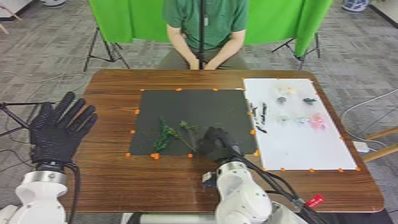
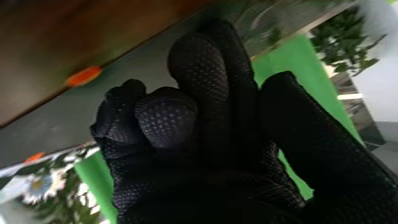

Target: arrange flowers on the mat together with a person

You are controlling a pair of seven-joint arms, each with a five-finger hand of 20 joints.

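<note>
The dark mat [image 1: 204,105] lay on the wooden bench [image 1: 124,187], and on its near left part lay a leafy green sprig [image 1: 163,137]. A slimmer sprig [image 1: 188,129] lay just beside it, nearer the mat's middle, its stem slanting toward the mat's near edge. Both pointed their leafy ends away from the robot, probably so that the stems would gather low and the tops fan out like a bouquet.

The right hand [image 1: 218,144] was over the near right part of the mat, beside that slanting stem. Its fingers were loosely bent with the thumb standing apart, and nothing could be seen between them; whether they touched the stem I cannot tell. It was likely placed there to set or straighten the greenery. The left hand [image 1: 62,125] was held off to the left of the mat, fingers spread wide, holding nothing, presumably to leave the work free.

On the white sheet [image 1: 311,150], right of the mat, a pink bloom [image 1: 318,121], a pale yellow flower [image 1: 286,91] and a dark bluish flower [image 1: 309,101] lay apart, perhaps for easy picking. The arrangement seemed at an early stage, greenery first; the blooms would probably follow, and a careless sweep could shift the light stems.
</note>
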